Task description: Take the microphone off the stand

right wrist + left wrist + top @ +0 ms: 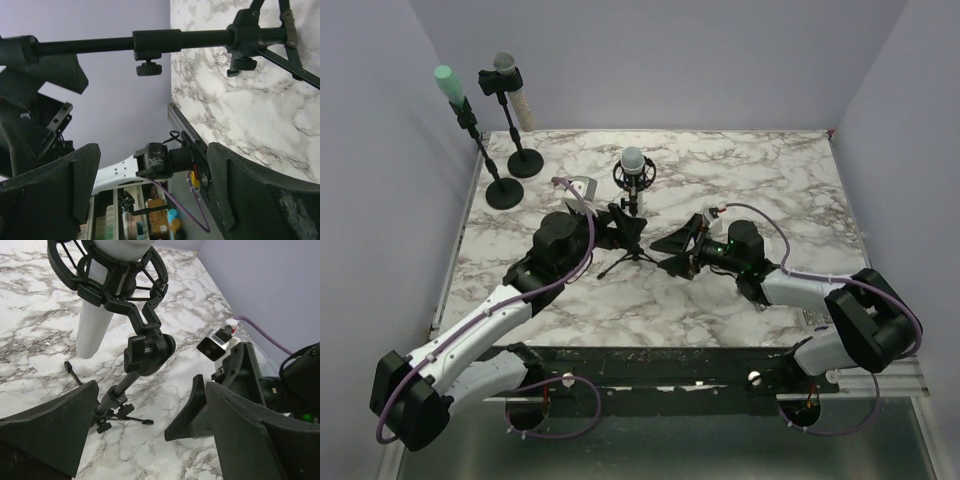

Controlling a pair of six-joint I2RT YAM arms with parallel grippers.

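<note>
Since my left gripper (625, 225) and right gripper (672, 253) gape wide at nine and three o'clock of the stand (632, 250), its top-mounted microphone (633, 160) could topple if either bumps a leg.

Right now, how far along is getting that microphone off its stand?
Nothing done yet: the microphone sits in its cradle on the tripod stand. The left hand and right hand hover open either side of it. Gripping and lifting it out remain.
</note>
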